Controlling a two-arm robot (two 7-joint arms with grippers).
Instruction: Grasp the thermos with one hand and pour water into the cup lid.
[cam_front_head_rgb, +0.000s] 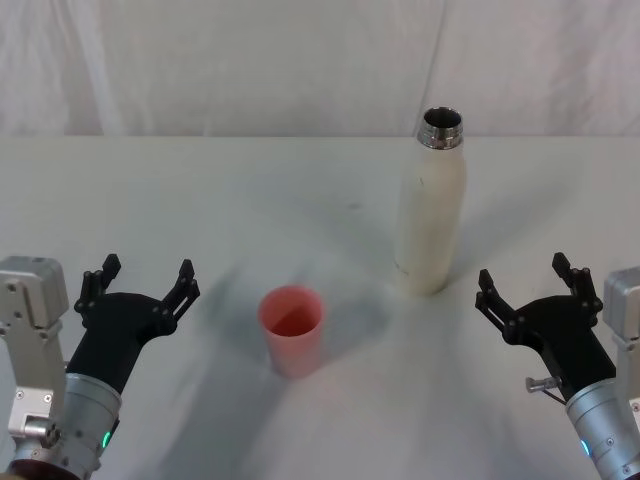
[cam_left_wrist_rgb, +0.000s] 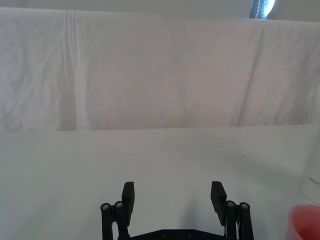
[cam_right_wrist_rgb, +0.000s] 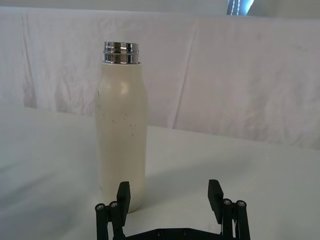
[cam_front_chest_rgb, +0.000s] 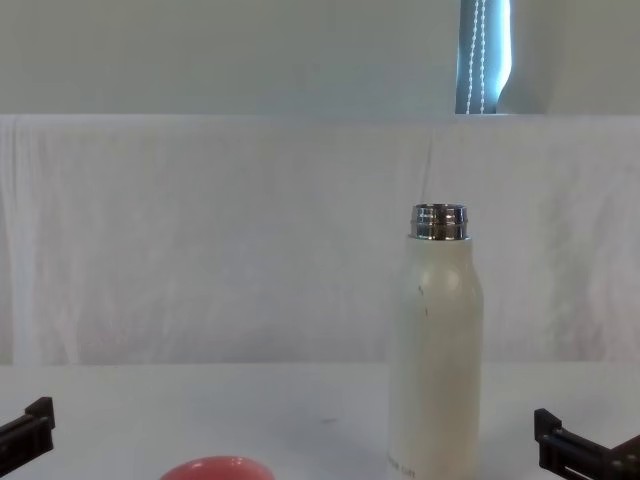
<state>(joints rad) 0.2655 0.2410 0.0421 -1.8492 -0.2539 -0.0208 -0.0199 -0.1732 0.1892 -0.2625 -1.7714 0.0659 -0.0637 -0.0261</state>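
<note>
Thermos (cam_front_head_rgb: 432, 212) stands upright and uncapped on the white table (cam_front_head_rgb: 230, 200), right of centre, its steel neck open at the top. Cup lid (cam_front_head_rgb: 292, 330) sits mouth-up nearer the robot and to the thermos's left, apart from it. Left gripper (cam_front_head_rgb: 140, 282) hovers left of the cup lid, jaws wide and empty. Right gripper (cam_front_head_rgb: 527, 283) hovers right of the thermos, jaws wide, touching nothing

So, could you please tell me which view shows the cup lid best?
The head view: the whole pink cup lid stands upright, open, left of the thermos. The chest view catches its rim; the left wrist view, one edge.
</note>
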